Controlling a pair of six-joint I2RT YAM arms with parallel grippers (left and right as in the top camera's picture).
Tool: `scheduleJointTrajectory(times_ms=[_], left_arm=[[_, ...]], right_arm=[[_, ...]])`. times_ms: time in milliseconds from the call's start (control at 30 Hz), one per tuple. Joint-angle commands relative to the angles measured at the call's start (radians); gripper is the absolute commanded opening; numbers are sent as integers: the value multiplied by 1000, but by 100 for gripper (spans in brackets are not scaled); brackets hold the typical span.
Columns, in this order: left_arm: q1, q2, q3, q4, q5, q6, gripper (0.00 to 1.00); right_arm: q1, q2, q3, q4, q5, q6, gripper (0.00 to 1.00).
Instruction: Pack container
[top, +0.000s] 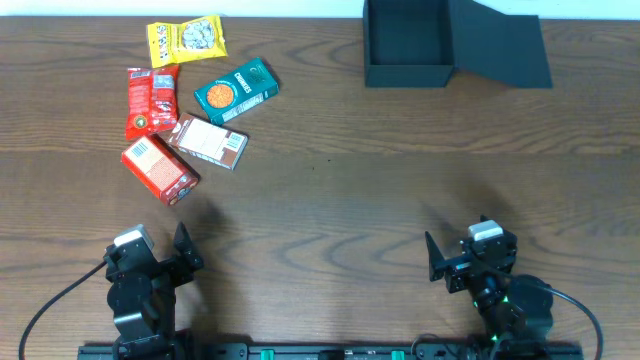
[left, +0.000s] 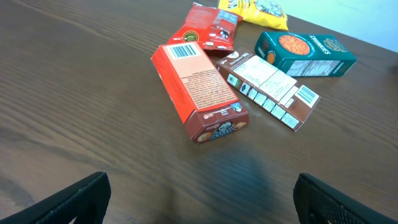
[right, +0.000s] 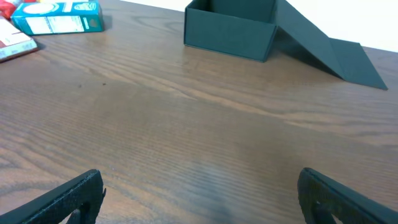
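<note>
The dark teal-black container (top: 407, 72) stands open at the back right, its flap lid (top: 500, 48) folded out to the right; it also shows in the right wrist view (right: 229, 31). Snacks lie at the back left: a yellow pouch (top: 186, 39), a red pouch (top: 150, 100), a teal Chunkies carton (top: 236, 91), a brown box (top: 209, 141) and a red-orange box (top: 160, 169), which lies nearest in the left wrist view (left: 199, 90). My left gripper (top: 183, 250) (left: 200, 202) and my right gripper (top: 440, 262) (right: 200, 199) are open and empty near the front edge.
The wooden table (top: 330, 190) runs between the snacks and the container. A white wall edge (top: 300, 8) borders the table's back. Cables trail from both arm bases at the front.
</note>
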Motion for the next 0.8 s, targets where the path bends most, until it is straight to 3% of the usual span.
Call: scheduleJointTrajectory(times_ms=[0,100,200,300,500,767], left_arm=[[-5,-6,-16,0,-18,0,95],[-5,-6,-16,0,-18,-1,95],[-5,-6,-16,0,-18,-1,95],[-5,-6,-16,-1,-18,-1,95],[-5,-6,-16,0,-18,-1,95],[-5,-6,-16,-1,-18,-1,95]], right_arm=[[6,-7,-10,19,-106,58,99],[6,-7,-10,44,-287,237,99],[6,-7,-10,29,-431,677,99],[6,-7,-10,10,-496,985,99],[6,-7,-10,45,-516,1063,99],[6,48,-10,474,-480,1146,99]])
